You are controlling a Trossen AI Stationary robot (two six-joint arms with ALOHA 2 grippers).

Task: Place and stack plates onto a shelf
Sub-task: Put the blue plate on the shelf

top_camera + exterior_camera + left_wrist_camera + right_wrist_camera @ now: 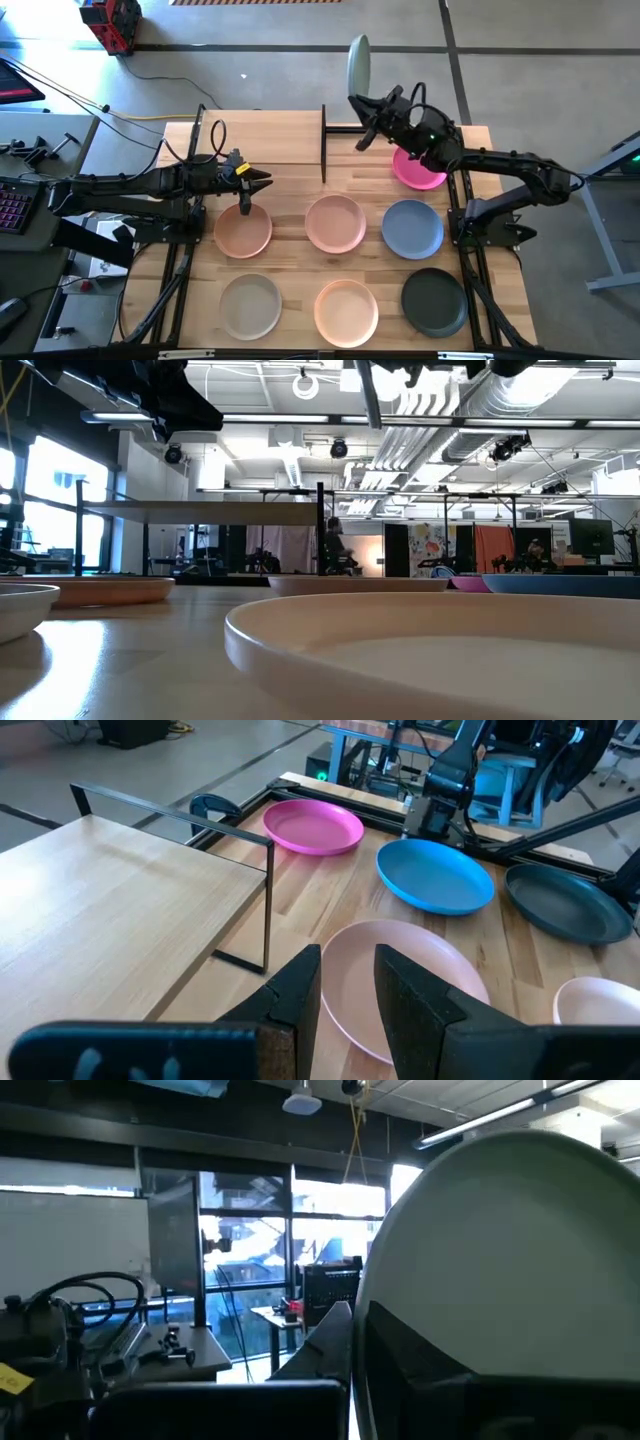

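My right gripper (366,104) is shut on the pale green plate (358,62), held high beyond the shelf's right end; the plate also fills the right wrist view (520,1250). The shelf (262,140) is a light-wood board with black posts (268,890) at the table's far side. My left gripper (258,181) hovers open above the peach plate (243,232), touching nothing. Flat on the table lie the pink plate (335,222), the slate blue plate (412,228), the magenta plate (418,170), the beige-grey plate (250,305), another peach plate (346,310) and the dark charcoal plate (434,300). My right gripper pinches the pale green plate at its rim (400,1330), one finger on each face. The fingers reach from the table's right side toward the far left. The plate stands on edge, lifted clear of table and shelf, rising beyond the fingers.
The shelf's board top (120,910) is bare wood, raised on posts as the low view shows (200,512). The right arm's base (490,215) stands at the table's right edge. A keyboard and cables lie off the table's left side.
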